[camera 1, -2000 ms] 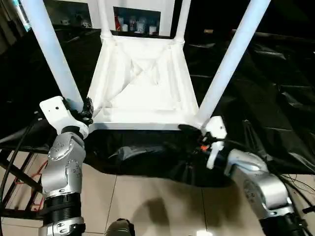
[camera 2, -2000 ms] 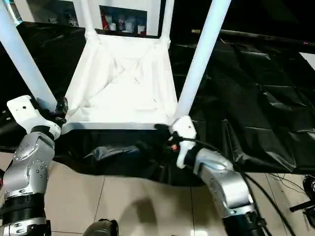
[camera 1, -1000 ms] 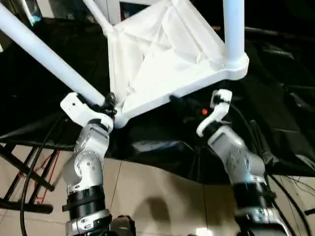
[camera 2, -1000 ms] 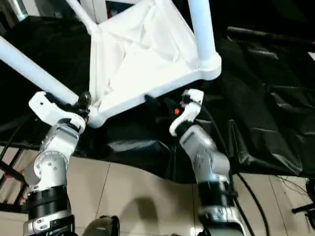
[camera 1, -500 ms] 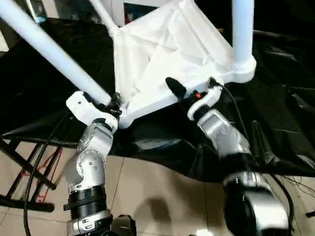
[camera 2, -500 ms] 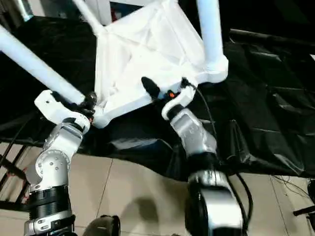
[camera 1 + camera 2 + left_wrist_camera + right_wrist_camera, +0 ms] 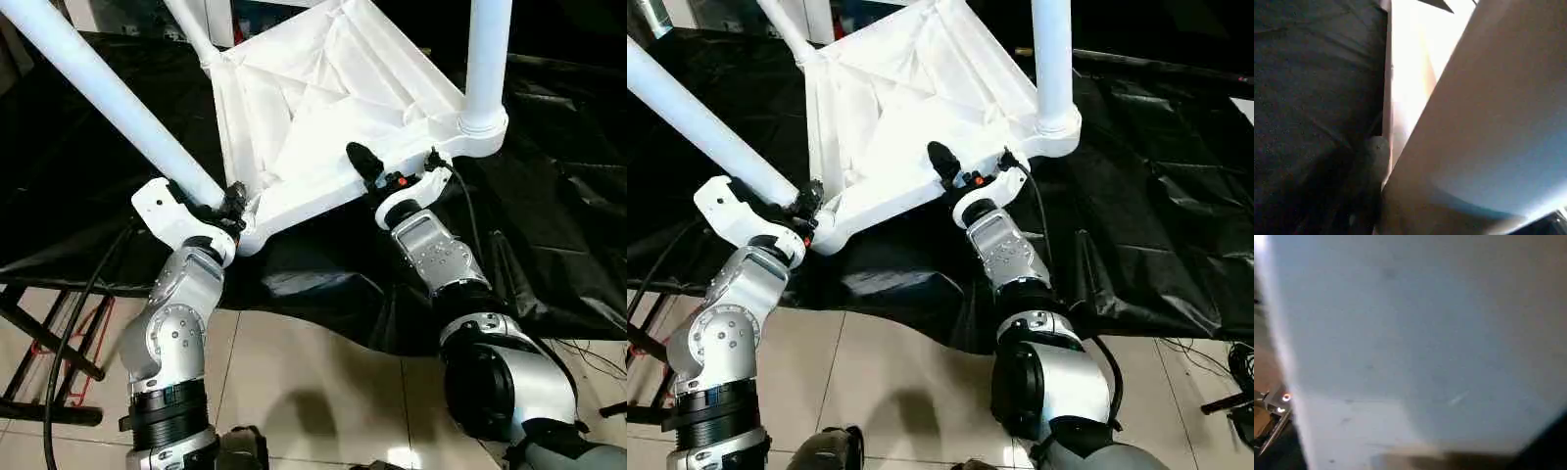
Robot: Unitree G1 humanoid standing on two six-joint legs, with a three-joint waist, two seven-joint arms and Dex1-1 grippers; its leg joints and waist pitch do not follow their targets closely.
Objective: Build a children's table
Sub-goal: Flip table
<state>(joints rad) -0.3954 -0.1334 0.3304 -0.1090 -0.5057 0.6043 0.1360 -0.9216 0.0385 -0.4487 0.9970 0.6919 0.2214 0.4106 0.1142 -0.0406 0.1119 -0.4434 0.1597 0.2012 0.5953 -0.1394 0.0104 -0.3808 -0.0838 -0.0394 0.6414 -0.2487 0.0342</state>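
Observation:
The children's table is upside down and tilted over the black-draped work table, its ribbed white tabletop [image 7: 323,88] facing me and its white legs pointing up. My left gripper [image 7: 231,204] is shut on the near-left leg [image 7: 118,103] just above its corner socket; that leg looms close in the left wrist view [image 7: 1488,122]. My right gripper [image 7: 370,176] sits at the tabletop's near edge, between the two near corners. The near-right leg [image 7: 487,59] stands in its socket [image 7: 482,132] just beyond it. White plastic [image 7: 1415,333] lies close before the right wrist camera.
Black cloth [image 7: 549,225] drapes the work table and hangs over its front edge. Tiled floor [image 7: 313,392] lies below my arms. A black metal stand [image 7: 44,343] and cables are at the lower left. Shelves with small items [image 7: 265,10] stand behind.
My right arm has shifted its gripper from the near-right corner along the near edge toward the middle. The left gripper has kept its hold on the leg.

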